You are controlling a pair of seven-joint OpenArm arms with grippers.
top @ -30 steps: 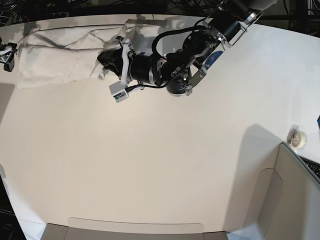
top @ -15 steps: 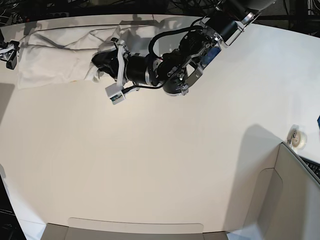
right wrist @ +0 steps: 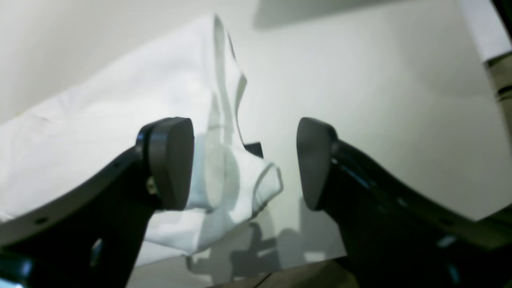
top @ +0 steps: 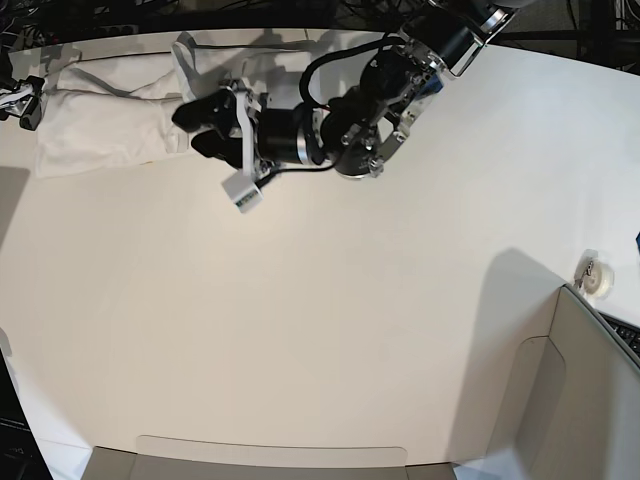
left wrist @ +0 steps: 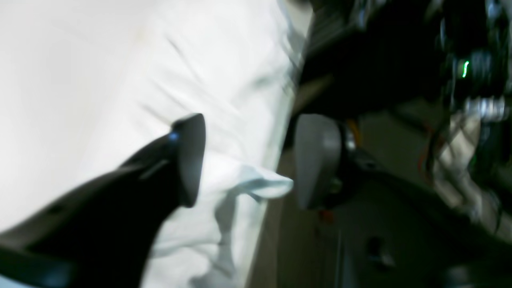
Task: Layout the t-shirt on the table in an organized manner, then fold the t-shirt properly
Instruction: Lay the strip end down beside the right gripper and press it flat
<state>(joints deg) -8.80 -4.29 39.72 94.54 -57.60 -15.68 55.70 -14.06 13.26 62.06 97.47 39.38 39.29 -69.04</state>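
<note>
- The white short-sleeved cotton t-shirt (top: 110, 105) lies bunched in a long, rumpled band along the far left edge of the large white smooth tabletop (top: 320, 330), no print showing from above.
- The left gripper (left wrist: 246, 160) reaches in across the far side, and in the left wrist view its two dark pads stand well apart with nothing pinched between them.
- A small folded corner of white cloth pokes into that gap, loose, touching neither pad as far as the blur allows.
- The right gripper (right wrist: 245, 162) sits at the far left corner of the table, its jaws spread wide and empty.
- In the right wrist view a curled hem end of the shirt lies on the table between the right pads, just beside the right-hand pad; whether it touches is unclear.
- Near the right edge sits a small white roll of tape (top: 597, 277), beside a grey-beige box panel (top: 590, 400).
</note>
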